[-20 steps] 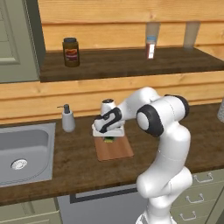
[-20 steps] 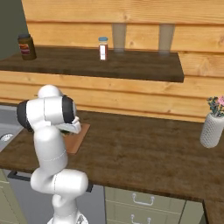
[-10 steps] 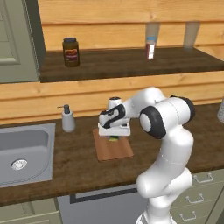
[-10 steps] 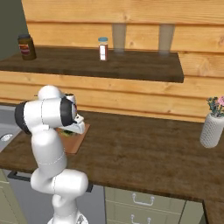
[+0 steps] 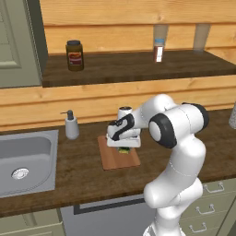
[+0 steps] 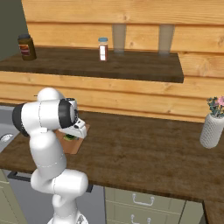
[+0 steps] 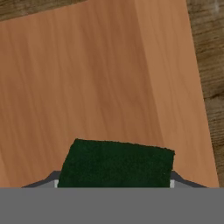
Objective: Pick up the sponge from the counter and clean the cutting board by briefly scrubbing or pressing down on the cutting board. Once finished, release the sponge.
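Note:
The light-brown cutting board point(image 5: 110, 161) lies on the dark wood counter point(image 5: 69, 175), to the right of the sink. Directly above the board, my gripper point(image 5: 123, 147) points down, shut on the sponge point(image 5: 123, 150). In the hand view the sponge's dark green top point(image 7: 116, 164) sits between the fingers, with the board point(image 7: 109, 78) close behind it and a strip of counter point(image 7: 212, 52) at the right. The sponge point(image 6: 70, 137) is at or just over the board point(image 6: 75, 146); I cannot tell whether they touch. The fingertips are hidden.
A steel sink point(image 5: 23, 156) is inset at the left, with a soap dispenser point(image 5: 70, 125) behind its corner. The higher shelf holds a jar point(image 5: 73, 55) and a small bottle point(image 5: 158, 50). A vase with flowers point(image 6: 213, 127) stands far right.
The hand has slid to the right across the board with the sponge in it and sits slightly lower. The board has stayed in place.

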Controlling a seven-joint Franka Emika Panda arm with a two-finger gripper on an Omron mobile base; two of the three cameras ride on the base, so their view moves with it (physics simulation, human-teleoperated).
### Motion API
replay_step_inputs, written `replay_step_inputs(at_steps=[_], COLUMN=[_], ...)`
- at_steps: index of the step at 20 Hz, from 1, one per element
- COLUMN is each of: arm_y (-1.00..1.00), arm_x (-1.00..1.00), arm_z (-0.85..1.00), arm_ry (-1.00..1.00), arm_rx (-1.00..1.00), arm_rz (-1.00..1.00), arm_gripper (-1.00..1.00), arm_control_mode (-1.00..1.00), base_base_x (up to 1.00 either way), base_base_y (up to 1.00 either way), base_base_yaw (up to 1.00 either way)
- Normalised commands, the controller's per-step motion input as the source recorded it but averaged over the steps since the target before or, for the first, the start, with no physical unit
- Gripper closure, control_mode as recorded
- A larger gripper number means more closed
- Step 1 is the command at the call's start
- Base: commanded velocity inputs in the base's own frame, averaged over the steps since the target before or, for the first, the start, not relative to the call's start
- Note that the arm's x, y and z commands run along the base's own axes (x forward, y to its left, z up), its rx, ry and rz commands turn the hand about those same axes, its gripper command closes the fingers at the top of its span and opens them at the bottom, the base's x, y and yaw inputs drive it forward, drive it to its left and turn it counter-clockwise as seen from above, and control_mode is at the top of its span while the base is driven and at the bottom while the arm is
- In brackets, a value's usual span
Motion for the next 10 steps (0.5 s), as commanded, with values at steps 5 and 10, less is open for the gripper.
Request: replay_step_inputs(at_steps=[5,10], arm_y=[0.05,0.34], arm_x=[-1.00,-1.00], arm_z=[-1.00,-1.00], arm_ry=[-0.09,-0.04], arm_rx=[0.00,0.00], arm_rz=[0.09,0.09], arm_gripper=[1.00,1.00], arm_control_mode=[-1.00,-1.00], base_base_x=[0.00,0.00], base_base_y=[0.00,0.00], base_base_yaw=[0.00,0.00])
